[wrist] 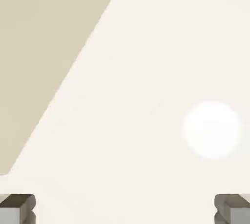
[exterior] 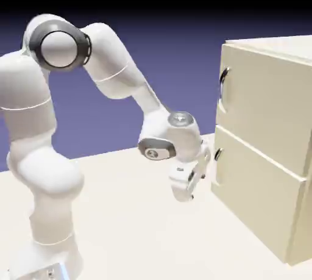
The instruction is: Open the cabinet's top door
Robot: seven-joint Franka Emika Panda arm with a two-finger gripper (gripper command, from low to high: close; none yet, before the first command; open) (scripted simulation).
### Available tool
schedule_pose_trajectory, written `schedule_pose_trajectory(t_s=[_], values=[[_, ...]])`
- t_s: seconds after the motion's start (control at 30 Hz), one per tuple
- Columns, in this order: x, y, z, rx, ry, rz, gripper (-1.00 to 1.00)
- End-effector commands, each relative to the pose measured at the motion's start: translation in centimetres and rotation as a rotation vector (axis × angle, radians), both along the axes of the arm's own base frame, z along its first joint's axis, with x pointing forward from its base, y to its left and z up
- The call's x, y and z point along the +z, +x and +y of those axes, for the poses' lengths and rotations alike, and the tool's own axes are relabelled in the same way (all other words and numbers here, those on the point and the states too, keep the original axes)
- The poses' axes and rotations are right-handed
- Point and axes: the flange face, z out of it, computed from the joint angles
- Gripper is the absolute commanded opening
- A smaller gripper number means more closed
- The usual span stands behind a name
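Observation:
The cream-beige cabinet [exterior: 268,144] stands at the exterior view's right. Its top door [exterior: 262,105] is shut flush, with a long dark curved handle [exterior: 223,83] near its left edge. Below it is a second panel with a smaller dark handle [exterior: 217,154]. My gripper [exterior: 184,194] hangs low over the table, left of that lower panel and well below the top door's handle, touching nothing. In the hand view my gripper [wrist: 125,211] is open; its grey fingertips [wrist: 17,208] sit far apart with only table between them.
The white arm rises from the lower left and bends over the pale table [exterior: 134,224]. A flat beige area [wrist: 44,47], the colour of the cabinet, fills the hand view's upper left; the rest shows pale table [wrist: 146,47] with a bright glare spot.

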Motion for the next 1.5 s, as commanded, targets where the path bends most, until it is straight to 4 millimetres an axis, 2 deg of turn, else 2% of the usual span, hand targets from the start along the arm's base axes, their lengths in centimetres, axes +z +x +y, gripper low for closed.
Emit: schedule_pose_trajectory(t_s=[0.0, 0.17, 0.33, 0.5, 0.67, 0.87, 0.97, 1.07, 1.17, 1.3, 1.47], values=[[-1.0, -0.2, -0.3, -0.065, 0.01, 0.031, 0.0], [-5.1, -1.5, -1.9, -0.394, 0.024, 0.144, 0.0], [-7.3, -2.6, -3.8, -0.722, 0.004, 0.172, 0.0], [-7.5, -2.8, -5.6, -1.032, -0.01, 0.103, 0.0], [-5.7, -2.1, -6.8, -1.3, 0.027, -0.059, 0.0], [-1.2, 0.0, -6.3, -1.533, 0.19, -0.331, 0.0], [1.8, 1.3, -5.1, -1.6, 0.332, -0.475, 0.0], [5.2, 2.5, -3.0, -1.63, 0.515, -0.607, 0.0], [9.1, 3.5, -0.1, -1.619, 0.736, -0.713, 0.0], [14.5, 4.0, 5.2, -1.539, 1.076, -0.79, 0.0], [21.4, 2.6, 13.3, -1.346, 1.52, -0.753, 0.0]])
